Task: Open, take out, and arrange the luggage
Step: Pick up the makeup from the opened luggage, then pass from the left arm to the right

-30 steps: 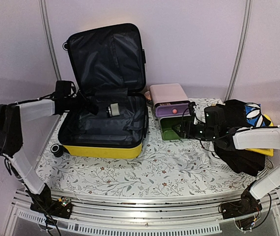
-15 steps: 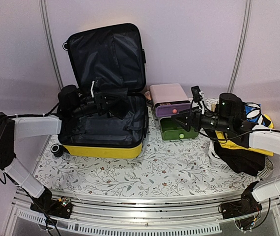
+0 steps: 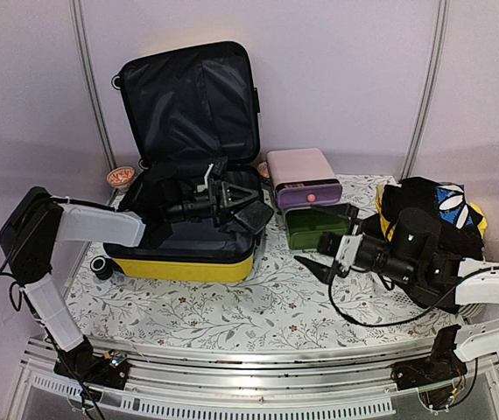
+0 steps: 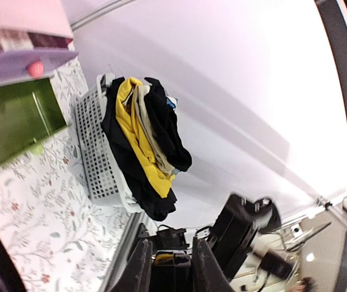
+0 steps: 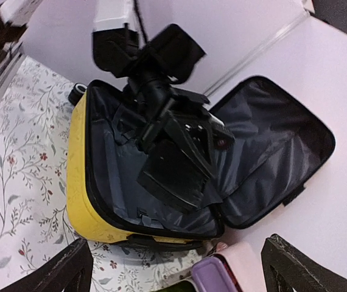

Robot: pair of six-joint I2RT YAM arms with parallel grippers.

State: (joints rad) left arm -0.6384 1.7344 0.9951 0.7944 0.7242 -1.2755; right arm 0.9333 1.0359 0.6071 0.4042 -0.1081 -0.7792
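luggage: open on worktop, lid upright | left gripper: pinching flat black case above right rim | right gripper: spread wide, empty | risk: case snagging rim, slipping out, or tugging luggage

**Glossy shell, matt cloth, moulded plastic**

The luggage has a smooth, glossy yellow hard shell and a matt black fabric lining. The black case pinched in the left gripper looks stiff and flat-faced. A printed floral tablecloth covers the worktop, with a ribbed bare-metal rail along its near edge. The drawer box is smooth pink and green plastic. At the right edge, a white plastic mesh basket holds soft, crumpled clothes.
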